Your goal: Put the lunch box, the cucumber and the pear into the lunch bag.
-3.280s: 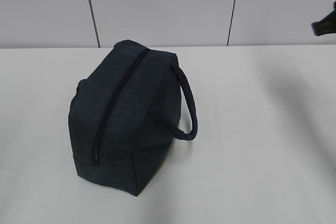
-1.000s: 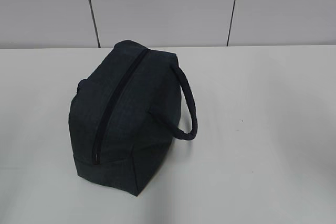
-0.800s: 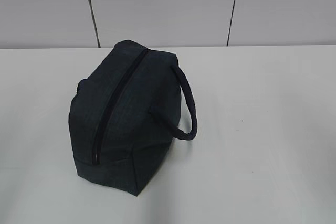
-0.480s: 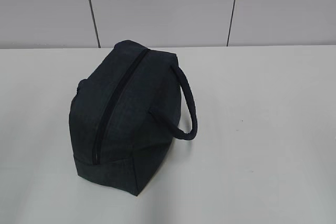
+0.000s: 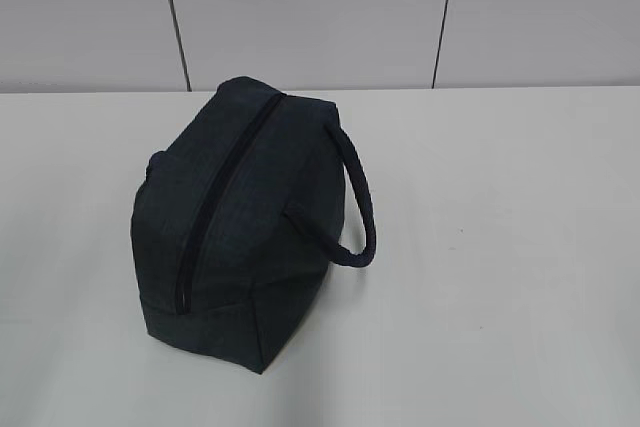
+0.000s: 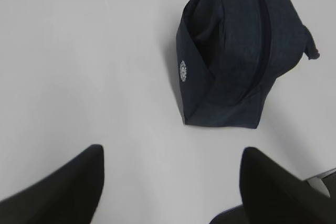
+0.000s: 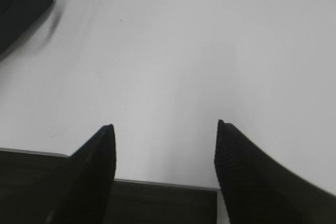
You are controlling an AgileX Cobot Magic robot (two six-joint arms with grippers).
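Note:
The dark navy lunch bag (image 5: 245,227) stands on the white table left of centre, its long zipper (image 5: 220,197) shut and its strap handle (image 5: 355,202) looping to the right. It also shows in the left wrist view (image 6: 239,51) and as a corner in the right wrist view (image 7: 18,3). My left gripper (image 6: 170,156) is open and empty, above bare table short of the bag. My right gripper (image 7: 163,129) is open and empty over the table's near edge. Neither gripper shows in the exterior view. The lunch box, cucumber and pear are out of view.
The white table (image 5: 500,247) runs to a pale panelled wall (image 5: 300,7) at the back. The table's front edge (image 7: 157,184) shows in the right wrist view, with dark space below it.
A dark arm part at the upper right of the exterior view 3.3 s ago has gone out of view. The bag has not moved over the last second.

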